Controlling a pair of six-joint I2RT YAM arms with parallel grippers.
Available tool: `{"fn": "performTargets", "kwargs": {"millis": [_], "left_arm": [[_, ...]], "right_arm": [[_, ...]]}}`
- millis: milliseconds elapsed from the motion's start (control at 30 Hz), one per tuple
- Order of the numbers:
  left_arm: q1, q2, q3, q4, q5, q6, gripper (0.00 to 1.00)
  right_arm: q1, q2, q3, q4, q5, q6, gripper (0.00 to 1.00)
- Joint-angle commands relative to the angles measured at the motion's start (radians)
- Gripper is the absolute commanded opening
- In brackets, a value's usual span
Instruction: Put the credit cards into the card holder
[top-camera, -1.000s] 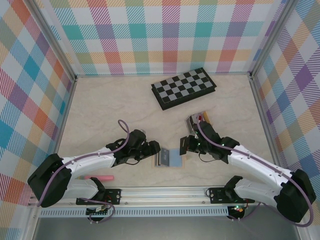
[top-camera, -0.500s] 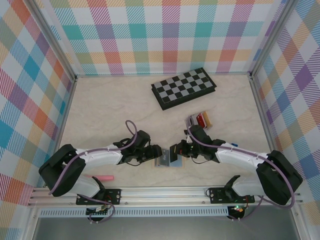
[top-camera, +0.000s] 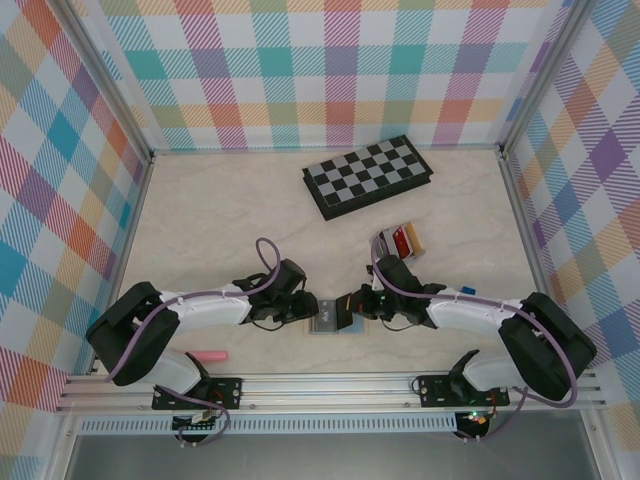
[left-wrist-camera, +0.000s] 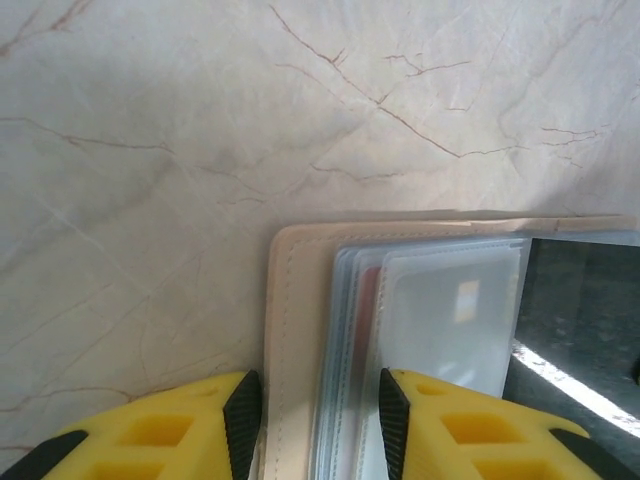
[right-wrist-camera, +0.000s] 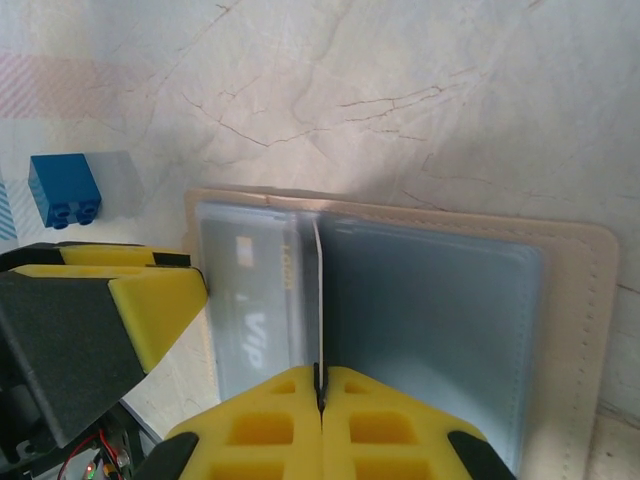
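Card-inserting step judged. Tan leather-like folding card holder (right-wrist-camera: 570, 300) is straddled at its cover by part-spread left hand (left-wrist-camera: 315, 405); thin upright black card (right-wrist-camera: 318, 300) is pinched by right hand (right-wrist-camera: 320, 400). Next, card must be put into holder's pocket.

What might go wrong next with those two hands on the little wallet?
The right hand pinches one thin card standing over the card holder. A push might shift the whole holder, since the left hand only straddles its edge, open. The hands sit close and might bump.
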Motion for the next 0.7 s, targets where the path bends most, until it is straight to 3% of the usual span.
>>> {"fn": "performTargets", "kwargs": {"millis": [0,500,667], "left_arm": [[-0.035,0.059,0.005,0.011,0.019,0.005,0.39],[-0.049,0.07,-0.002,0.031,-0.001,-0.035,0.34],[-0.05,0.047,-0.012,0.025,-0.01,-0.042,0.33]], "right_arm": [[0.005,0.032,-0.02,0.076,-0.035,0.018,0.05],[0.005,0.083,-0.048,0.163,-0.083,0.045,0.04],[0.005,0.002,-0.069,0.136,-0.058,0.073,0.05]]}}
